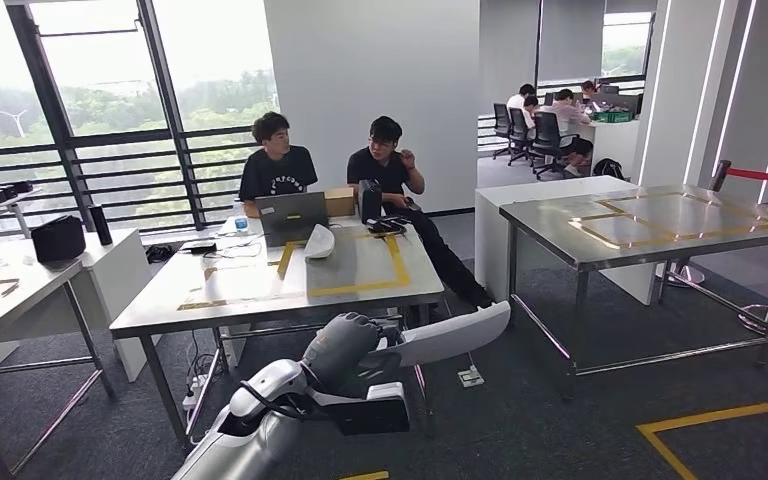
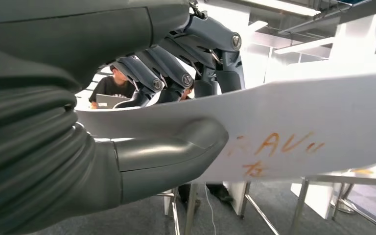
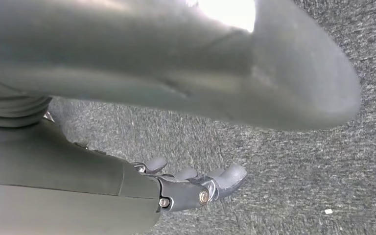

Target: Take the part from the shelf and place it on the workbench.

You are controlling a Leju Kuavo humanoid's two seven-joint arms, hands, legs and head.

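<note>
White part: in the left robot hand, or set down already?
Held, not set down. The left robot hand grips the white part between thumb and fingers, in the air short of the taped workbench.

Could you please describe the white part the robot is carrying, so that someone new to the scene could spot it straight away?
Start at the steel table with yellow tape where two people sit; just in front of it, low in the head view, the left hand grips a long, flat white part. Unlike the rounded white piece lying on that table, it is blade-shaped, held in the air, with orange handwriting on one face.
</note>
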